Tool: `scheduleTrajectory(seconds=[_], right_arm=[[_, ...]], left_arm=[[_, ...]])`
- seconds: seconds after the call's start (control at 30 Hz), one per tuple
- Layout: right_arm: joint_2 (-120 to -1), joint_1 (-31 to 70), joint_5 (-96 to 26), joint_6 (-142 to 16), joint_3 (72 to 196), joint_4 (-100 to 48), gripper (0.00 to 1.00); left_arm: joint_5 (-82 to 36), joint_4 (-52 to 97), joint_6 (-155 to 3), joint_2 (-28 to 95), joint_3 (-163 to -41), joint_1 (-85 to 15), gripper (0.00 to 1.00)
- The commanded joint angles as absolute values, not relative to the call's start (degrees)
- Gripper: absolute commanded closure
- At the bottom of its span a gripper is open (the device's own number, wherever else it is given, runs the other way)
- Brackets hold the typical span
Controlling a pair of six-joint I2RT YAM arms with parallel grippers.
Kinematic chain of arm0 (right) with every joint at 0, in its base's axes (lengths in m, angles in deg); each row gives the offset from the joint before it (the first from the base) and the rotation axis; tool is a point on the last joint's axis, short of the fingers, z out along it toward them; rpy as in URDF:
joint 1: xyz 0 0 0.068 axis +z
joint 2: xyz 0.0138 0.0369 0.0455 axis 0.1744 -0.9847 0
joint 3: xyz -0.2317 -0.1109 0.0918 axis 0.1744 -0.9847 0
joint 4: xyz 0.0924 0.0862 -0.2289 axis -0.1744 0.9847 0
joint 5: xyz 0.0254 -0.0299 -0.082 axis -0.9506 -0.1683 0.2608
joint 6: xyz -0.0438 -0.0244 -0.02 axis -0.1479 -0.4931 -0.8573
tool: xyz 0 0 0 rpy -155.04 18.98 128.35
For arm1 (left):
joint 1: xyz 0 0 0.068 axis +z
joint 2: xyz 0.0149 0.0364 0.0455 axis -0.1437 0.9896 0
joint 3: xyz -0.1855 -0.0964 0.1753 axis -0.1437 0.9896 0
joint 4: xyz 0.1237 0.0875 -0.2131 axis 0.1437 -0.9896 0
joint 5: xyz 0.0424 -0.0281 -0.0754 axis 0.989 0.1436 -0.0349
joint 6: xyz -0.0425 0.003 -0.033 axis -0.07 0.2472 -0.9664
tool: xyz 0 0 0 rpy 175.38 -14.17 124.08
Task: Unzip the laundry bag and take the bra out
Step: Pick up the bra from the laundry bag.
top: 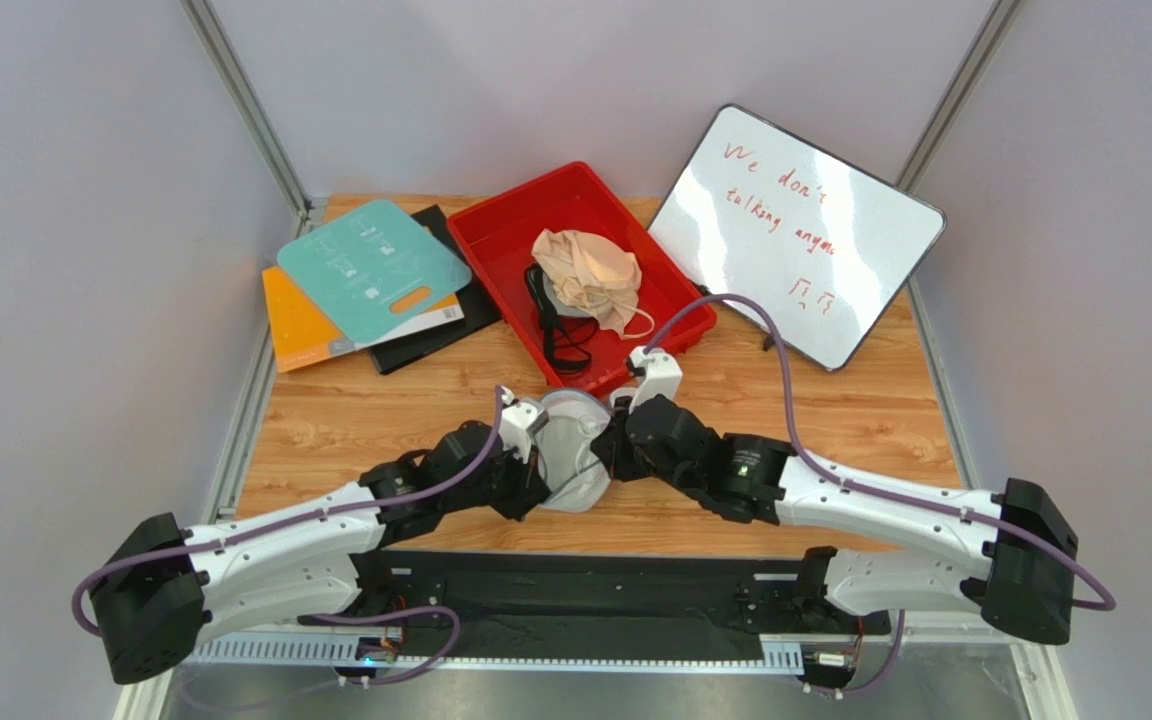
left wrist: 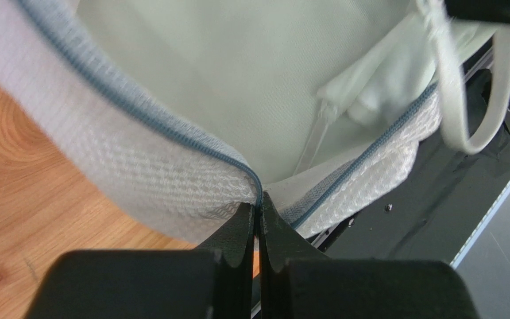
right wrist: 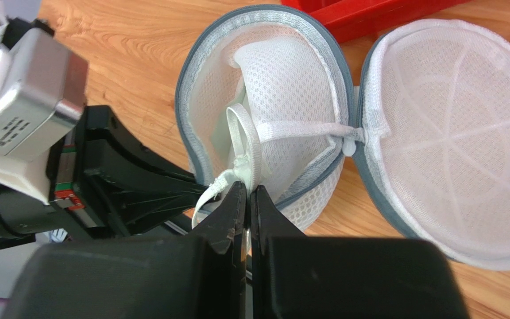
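The laundry bag (top: 575, 447) lies open like a clamshell on the wooden table between my two grippers. Both white mesh halves (right wrist: 450, 133) show their grey zipper rims. My left gripper (left wrist: 259, 207) is shut on the bag's zipper edge (left wrist: 171, 136). My right gripper (right wrist: 248, 194) is shut on a white strap (right wrist: 243, 143) that loops out of the left half. The beige bra (top: 585, 275) lies crumpled in the red tray (top: 495, 240) farther back, apart from both grippers.
A whiteboard (top: 796, 233) leans at the back right. Teal (top: 372, 267), orange (top: 294, 323) and black boards are stacked at the back left. Black straps (top: 552, 323) lie in the tray beside the bra. A black mat (top: 597, 585) covers the near edge.
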State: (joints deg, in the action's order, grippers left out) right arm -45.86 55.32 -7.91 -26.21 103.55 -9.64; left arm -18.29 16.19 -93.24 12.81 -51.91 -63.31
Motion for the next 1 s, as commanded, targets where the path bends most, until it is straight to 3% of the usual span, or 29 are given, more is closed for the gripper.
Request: scheduleTrajectory(seconds=[0.0,0.97], right_arm=[[-40.9,53.0,-4.4,-28.2,102.8,-7.9,1.0],[-19.6,32.7,-17.6,-32.8,98.0,0.0,1.0]], left_arm=[[-15.6,11.9,-91.0,10.9,-51.3,-63.4,1.0],[-7.6,4.4,-93.8,7.0,-51.2,-63.5,1.0]])
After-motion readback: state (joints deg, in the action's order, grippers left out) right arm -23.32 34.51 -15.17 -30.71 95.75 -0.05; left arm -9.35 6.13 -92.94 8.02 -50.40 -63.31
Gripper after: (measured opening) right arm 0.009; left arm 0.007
